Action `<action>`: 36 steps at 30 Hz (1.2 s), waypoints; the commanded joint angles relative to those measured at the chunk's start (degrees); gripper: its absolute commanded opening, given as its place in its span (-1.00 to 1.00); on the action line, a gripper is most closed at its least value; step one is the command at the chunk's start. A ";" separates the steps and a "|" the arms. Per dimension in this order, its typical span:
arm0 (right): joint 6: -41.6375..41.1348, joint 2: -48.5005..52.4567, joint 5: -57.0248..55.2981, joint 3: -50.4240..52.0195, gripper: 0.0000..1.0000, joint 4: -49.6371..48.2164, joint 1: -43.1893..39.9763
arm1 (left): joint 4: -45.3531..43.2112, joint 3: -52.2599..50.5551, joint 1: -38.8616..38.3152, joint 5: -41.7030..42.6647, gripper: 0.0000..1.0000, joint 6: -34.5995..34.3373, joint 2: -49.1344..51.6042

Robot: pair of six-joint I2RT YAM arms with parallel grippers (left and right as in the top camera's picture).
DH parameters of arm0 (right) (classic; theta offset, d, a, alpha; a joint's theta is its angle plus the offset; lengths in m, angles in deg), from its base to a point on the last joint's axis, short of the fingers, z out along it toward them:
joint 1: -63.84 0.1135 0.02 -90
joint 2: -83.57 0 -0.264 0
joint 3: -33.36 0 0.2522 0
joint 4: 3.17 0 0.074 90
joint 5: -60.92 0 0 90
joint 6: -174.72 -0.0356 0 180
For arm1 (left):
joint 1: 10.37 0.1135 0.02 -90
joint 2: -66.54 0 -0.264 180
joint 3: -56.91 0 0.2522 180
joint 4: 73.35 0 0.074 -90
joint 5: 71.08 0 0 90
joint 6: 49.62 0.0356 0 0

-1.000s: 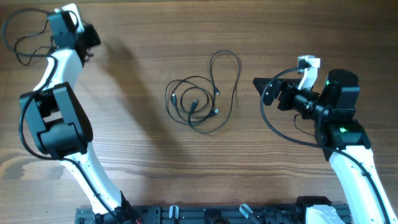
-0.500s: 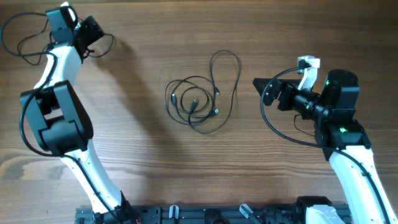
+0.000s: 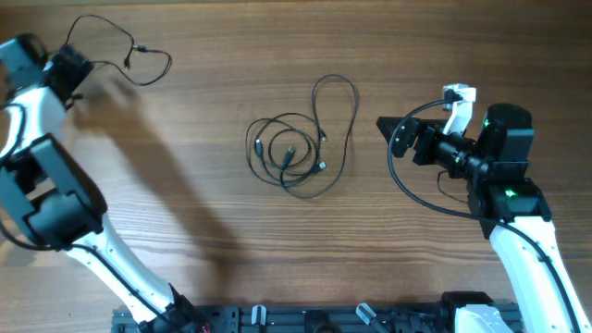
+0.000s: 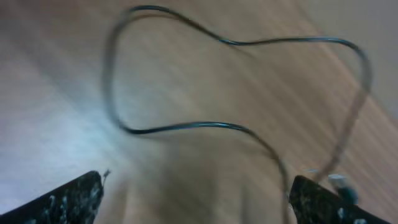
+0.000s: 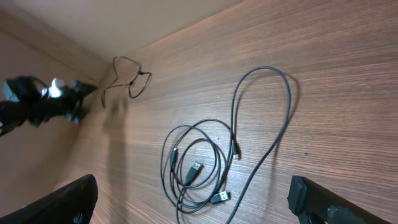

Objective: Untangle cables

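Open table (image 3: 194,176): wide bare wood between the loose cable (image 3: 136,48) at the far left corner and the tangled coil (image 3: 289,155) at centre, a narrower bare strip between coil and right gripper (image 3: 390,134), both passable.

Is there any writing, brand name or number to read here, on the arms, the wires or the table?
None can be read.
The cables and the wooden table carry no marks.
The right arm shows only green lights, no lettering.
The left wrist view is blurred.
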 commanded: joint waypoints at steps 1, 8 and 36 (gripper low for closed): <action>-0.22 0.26 -1.20 -1.22 0.99 -0.33 0.28 | 0.63 0.15 0.83 0.09 0.94 -0.55 2.78; -2.19 0.26 -0.98 -1.22 1.00 -0.13 0.31 | -4.72 0.15 0.94 6.78 0.65 -8.55 5.70; -6.19 0.26 5.05 -1.22 0.99 1.22 0.28 | -6.78 14.84 1.62 -8.50 0.35 21.38 11.56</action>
